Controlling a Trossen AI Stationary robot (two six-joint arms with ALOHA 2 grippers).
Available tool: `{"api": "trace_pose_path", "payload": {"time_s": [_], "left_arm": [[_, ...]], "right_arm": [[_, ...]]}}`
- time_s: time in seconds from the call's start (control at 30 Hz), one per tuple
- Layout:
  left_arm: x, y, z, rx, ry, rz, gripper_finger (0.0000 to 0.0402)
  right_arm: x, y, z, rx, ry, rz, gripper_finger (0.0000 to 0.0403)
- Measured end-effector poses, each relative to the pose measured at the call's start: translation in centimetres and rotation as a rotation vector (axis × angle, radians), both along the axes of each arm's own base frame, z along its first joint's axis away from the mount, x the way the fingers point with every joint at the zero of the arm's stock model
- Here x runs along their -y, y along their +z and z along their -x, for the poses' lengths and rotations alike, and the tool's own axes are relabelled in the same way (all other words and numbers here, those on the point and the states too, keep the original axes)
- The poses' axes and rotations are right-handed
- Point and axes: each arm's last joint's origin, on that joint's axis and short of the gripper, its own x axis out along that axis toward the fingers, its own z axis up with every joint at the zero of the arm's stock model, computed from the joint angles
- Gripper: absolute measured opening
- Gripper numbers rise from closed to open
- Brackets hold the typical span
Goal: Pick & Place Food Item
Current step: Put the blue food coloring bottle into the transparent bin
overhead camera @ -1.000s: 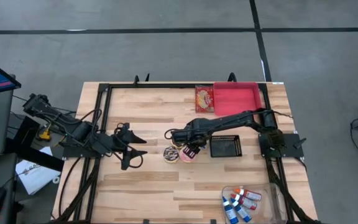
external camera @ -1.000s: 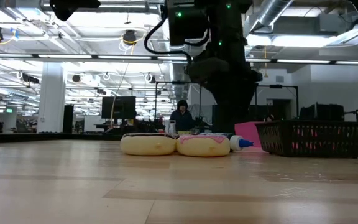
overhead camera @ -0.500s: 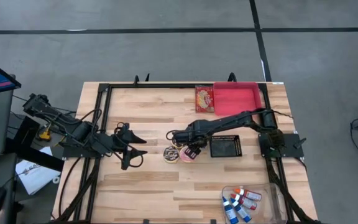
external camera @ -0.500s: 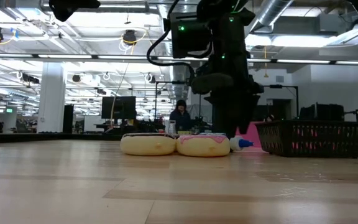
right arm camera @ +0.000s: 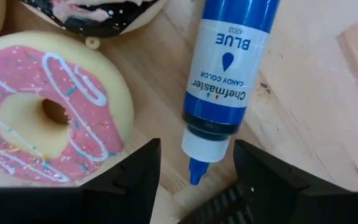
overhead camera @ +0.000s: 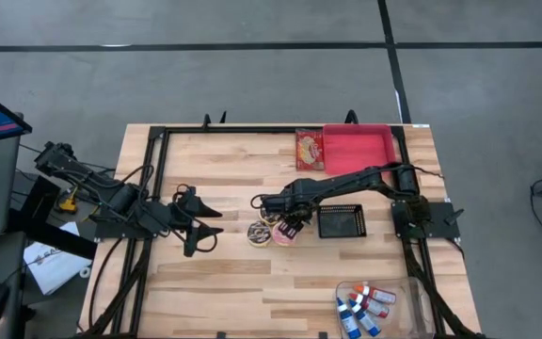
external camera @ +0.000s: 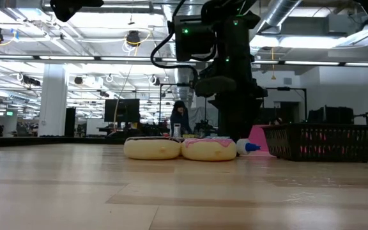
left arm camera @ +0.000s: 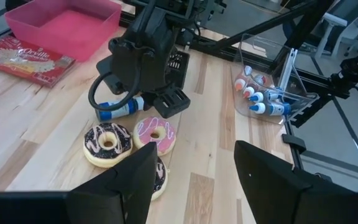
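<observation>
Right hand (right arm camera: 194, 186), fingers parted and holding nothing, poised directly above blue candy-colour bottle (right arm camera: 224, 81) lying on surface (right arm camera: 303, 124), pink-iced doughnut (right arm camera: 45, 112) just beside it, presumably next for grasping; left hand (overhead camera: 196, 226) open, idle.

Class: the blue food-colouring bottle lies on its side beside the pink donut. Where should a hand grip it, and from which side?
Grip the blue bottle across its labelled body from straight above: it lies flat, its narrow nozzle offers little purchase, and the pink donut sits close alongside.

"Chefmaster BLUE" on bottle (right arm camera: 229, 68)
</observation>
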Motion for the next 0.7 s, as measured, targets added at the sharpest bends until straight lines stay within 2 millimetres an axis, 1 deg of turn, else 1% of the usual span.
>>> {"api": "trace_pose_path", "payload": {"time_s": [0.4, 0.57, 0.7], "left_arm": [[0.0, 0.0, 0.0, 0.001, 0.002, 0.003, 0.0211], [0.0, 0.0, 0.0, 0.001, 0.004, 0.008, 0.0211], [0.0, 0.0, 0.0, 0.001, 0.003, 0.008, 0.0211]], "right_arm": [[0.0, 0.0, 0.0, -0.002, 0.009, -0.003, 0.0196], [-0.4, 0.0, 0.1, -0.004, 0.023, -0.006, 0.0195], [-0.2, -1.3, 0.5, -0.016, 0.006, -0.032, 0.0195]]}}
